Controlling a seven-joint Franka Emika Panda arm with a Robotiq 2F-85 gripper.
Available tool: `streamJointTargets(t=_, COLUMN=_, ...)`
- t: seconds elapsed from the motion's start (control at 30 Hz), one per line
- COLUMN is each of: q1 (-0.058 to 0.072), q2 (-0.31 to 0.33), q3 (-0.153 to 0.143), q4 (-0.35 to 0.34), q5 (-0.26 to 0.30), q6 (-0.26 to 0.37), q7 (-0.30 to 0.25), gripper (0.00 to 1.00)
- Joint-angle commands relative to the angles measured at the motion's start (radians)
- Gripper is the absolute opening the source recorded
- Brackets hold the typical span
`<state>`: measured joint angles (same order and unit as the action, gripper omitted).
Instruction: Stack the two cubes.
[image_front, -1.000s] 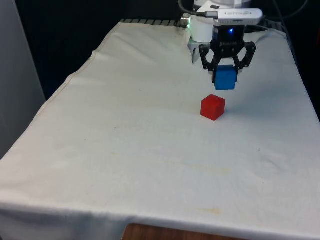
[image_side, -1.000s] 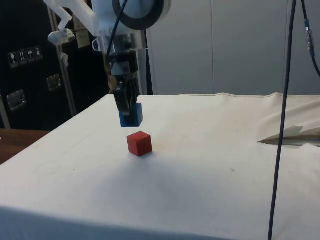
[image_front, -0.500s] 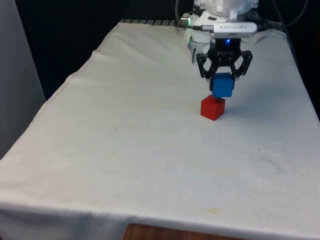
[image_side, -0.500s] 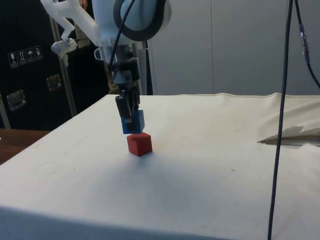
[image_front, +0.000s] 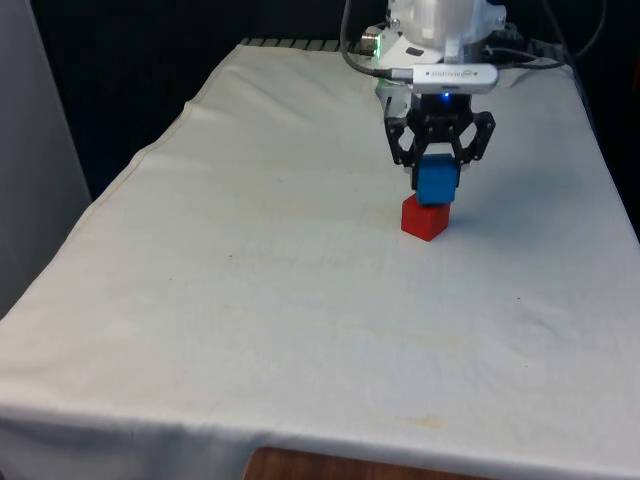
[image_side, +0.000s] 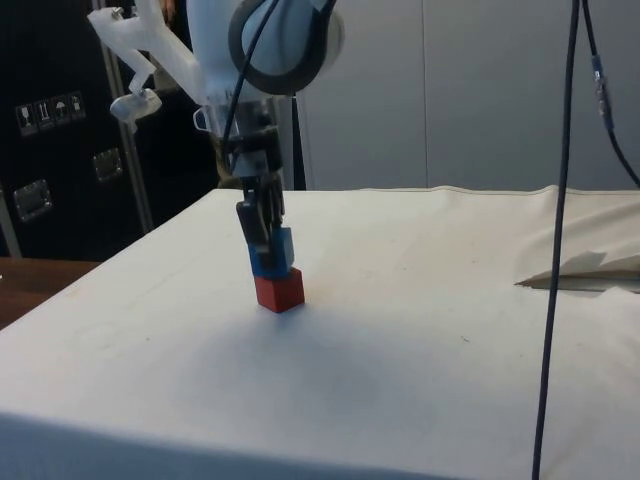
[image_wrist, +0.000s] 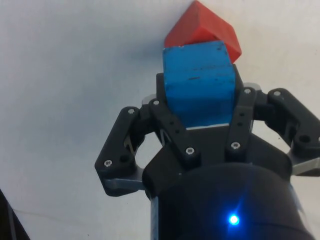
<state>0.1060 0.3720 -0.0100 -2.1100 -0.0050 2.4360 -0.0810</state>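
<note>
Two cubes nearly meet: the claw (image_front: 437, 180) pinches the blue cube (image_front: 436, 183) just over the red cube (image_front: 424, 219) on the table (image_front: 250, 300), yet their edges sit twisted and off-centre, so letting go could tip blue off.

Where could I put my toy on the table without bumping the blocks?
The white cloth is bare from the small red cube to the near edge and across the front view's left. It is crowded only where the black gripper holds the small blue cube over the red one.
</note>
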Motion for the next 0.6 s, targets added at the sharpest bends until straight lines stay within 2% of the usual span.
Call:
streamJointTargets(t=0.0, q1=-0.005, q2=0.007, q3=0.008, q4=0.001, q5=0.015, q6=0.010, q7=-0.009, gripper=0.02)
streamJointTargets(t=0.07, q1=-0.007, q2=0.013, q3=0.011, q4=0.001, q5=0.022, q6=0.016, q7=-0.014, gripper=0.02)
streamJointTargets(t=0.1, q1=0.000, q2=0.009, q3=0.002, q4=0.000, q5=0.004, q6=0.007, q7=-0.001, gripper=0.02)
streamJointTargets(t=0.13, q1=-0.007, q2=0.016, q3=0.011, q4=0.001, q5=0.024, q6=0.018, q7=-0.015, gripper=0.02)
streamJointTargets(t=0.3, q1=-0.006, q2=0.026, q3=0.009, q4=0.004, q5=0.030, q6=0.025, q7=-0.020, gripper=0.02)
streamJointTargets(t=0.37, q1=0.000, q2=0.024, q3=0.002, q4=0.001, q5=0.017, q6=0.023, q7=-0.010, gripper=0.03)
streamJointTargets(t=0.4, q1=-0.005, q2=0.028, q3=0.008, q4=0.004, q5=0.030, q6=0.026, q7=-0.020, gripper=0.03)
streamJointTargets(t=0.43, q1=-0.005, q2=0.028, q3=0.008, q4=0.004, q5=0.029, q6=0.026, q7=-0.020, gripper=0.09)
streamJointTargets(t=0.5, q1=-0.005, q2=0.028, q3=0.007, q4=0.004, q5=0.029, q6=0.026, q7=-0.019, gripper=0.27)
streamJointTargets(t=0.53, q1=-0.005, q2=0.029, q3=0.007, q4=0.004, q5=0.029, q6=0.026, q7=-0.019, gripper=0.46)
streamJointTargets(t=0.57, q1=-0.005, q2=0.029, q3=0.007, q4=0.004, q5=0.028, q6=0.026, q7=-0.019, gripper=0.56)
